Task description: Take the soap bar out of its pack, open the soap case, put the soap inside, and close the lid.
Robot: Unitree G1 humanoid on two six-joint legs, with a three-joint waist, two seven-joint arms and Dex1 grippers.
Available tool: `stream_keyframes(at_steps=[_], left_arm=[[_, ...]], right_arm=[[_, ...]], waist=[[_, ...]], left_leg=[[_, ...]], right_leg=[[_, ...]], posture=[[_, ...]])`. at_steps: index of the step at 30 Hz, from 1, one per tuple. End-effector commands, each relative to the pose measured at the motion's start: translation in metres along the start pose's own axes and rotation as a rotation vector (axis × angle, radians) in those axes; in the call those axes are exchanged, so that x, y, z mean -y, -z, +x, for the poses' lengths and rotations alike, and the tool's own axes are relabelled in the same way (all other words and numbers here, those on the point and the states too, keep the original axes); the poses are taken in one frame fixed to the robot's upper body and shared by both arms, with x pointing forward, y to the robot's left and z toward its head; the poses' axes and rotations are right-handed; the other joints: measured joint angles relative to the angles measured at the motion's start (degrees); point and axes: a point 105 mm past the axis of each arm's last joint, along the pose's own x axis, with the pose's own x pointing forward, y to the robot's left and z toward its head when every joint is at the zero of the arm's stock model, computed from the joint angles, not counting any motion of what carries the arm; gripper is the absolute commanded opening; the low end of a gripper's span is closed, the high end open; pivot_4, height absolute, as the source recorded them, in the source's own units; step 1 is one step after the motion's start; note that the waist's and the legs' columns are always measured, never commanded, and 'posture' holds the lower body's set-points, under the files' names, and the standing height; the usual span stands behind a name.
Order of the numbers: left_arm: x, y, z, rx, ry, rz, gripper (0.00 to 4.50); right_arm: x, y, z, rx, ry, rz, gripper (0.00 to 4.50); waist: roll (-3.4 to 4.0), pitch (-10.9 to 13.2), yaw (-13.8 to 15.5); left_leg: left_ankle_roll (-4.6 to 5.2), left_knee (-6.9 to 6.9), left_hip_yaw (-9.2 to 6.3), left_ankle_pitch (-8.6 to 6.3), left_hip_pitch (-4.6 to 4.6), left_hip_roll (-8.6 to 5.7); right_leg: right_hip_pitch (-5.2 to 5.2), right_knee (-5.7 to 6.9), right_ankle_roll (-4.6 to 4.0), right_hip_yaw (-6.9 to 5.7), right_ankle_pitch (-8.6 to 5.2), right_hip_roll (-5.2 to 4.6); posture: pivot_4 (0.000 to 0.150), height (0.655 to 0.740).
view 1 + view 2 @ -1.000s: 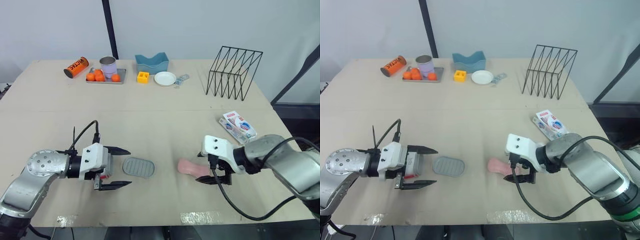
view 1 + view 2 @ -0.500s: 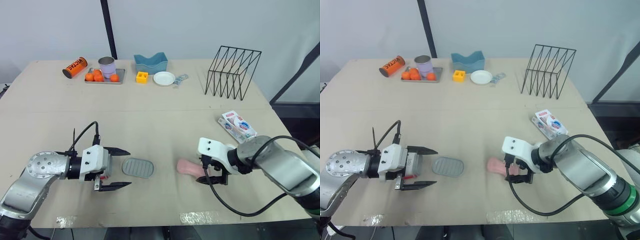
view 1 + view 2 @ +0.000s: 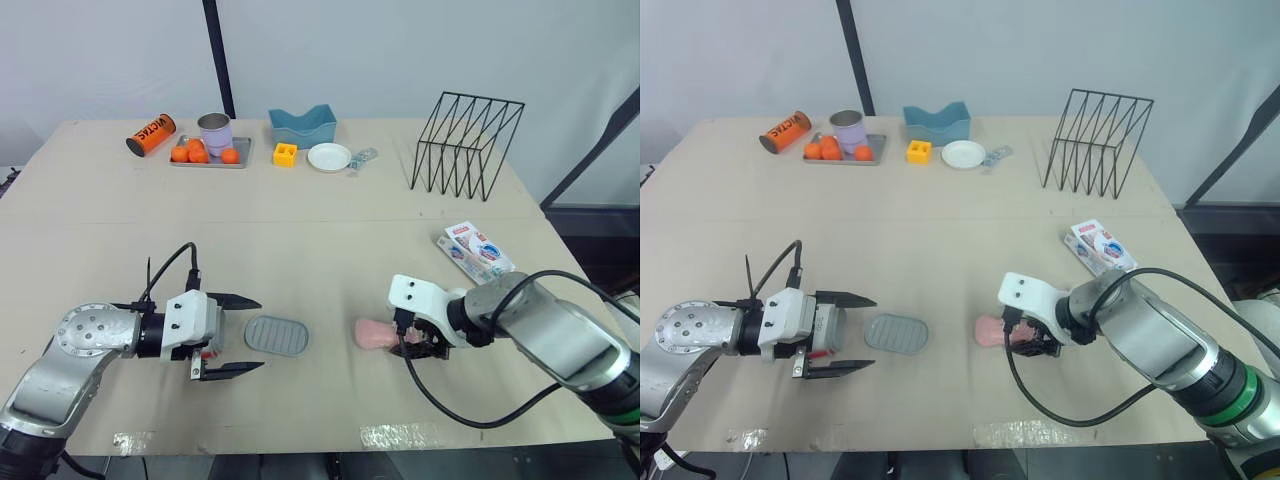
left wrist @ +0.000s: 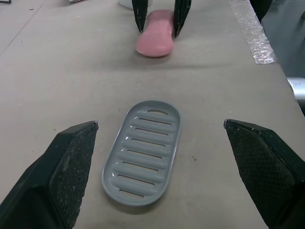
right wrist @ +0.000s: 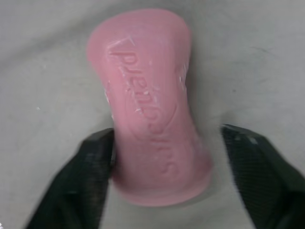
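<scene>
Right tool (image 5: 167, 143) astride soap bar (image 5: 147, 95), left tool (image 3: 260, 335) spread near case (image 3: 277, 336)

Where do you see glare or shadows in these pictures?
Left wrist view: the grey soap case carries pale glints along its ridges and rim. Right wrist view: the pink soap bar throws a soft, dim shadow onto the table beside it. Left eye view: light is even, with bright glare on the clear tape at the table's front edge.
</scene>
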Motion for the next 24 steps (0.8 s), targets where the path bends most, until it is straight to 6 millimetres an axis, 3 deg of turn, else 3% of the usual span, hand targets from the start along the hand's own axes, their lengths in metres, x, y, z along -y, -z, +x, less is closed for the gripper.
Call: stream_keyframes(at_steps=[1,17,24], left_arm=[[-0.003,-0.006,0.000,0.012,-0.013,0.037,4.50],[-0.009,-0.003,-0.004,-0.009,-0.037,0.051,4.50],[-0.016,0.003,-0.017,-0.051,-0.074,0.044,4.50]], right_arm=[[-0.001,0.002,0.000,-0.022,0.001,-0.015,2.44],[-0.004,-0.009,-0.004,0.013,-0.020,-0.066,2.31],[-0.006,-0.042,-0.017,0.135,-0.046,-0.073,2.31]], waist=[[0.00,0.00,0.00],[0.00,0.00,0.00],[0.01,0.01,-0.06]], left_leg=[[0.00,0.00,0.00,0.00,0.00,0.00],[0.00,0.00,0.00,0.00,-0.01,0.00],[0.00,-0.01,0.02,0.00,-0.01,0.01]], right_leg=[[0.00,0.00,0.00,0.00,0.00,0.00],[-0.01,-0.01,0.00,0.00,0.00,0.00],[-0.04,0.00,-0.02,0.01,0.01,0.01]], posture=[[0.150,0.7400],[0.150,0.7400],[0.150,0.7400]])
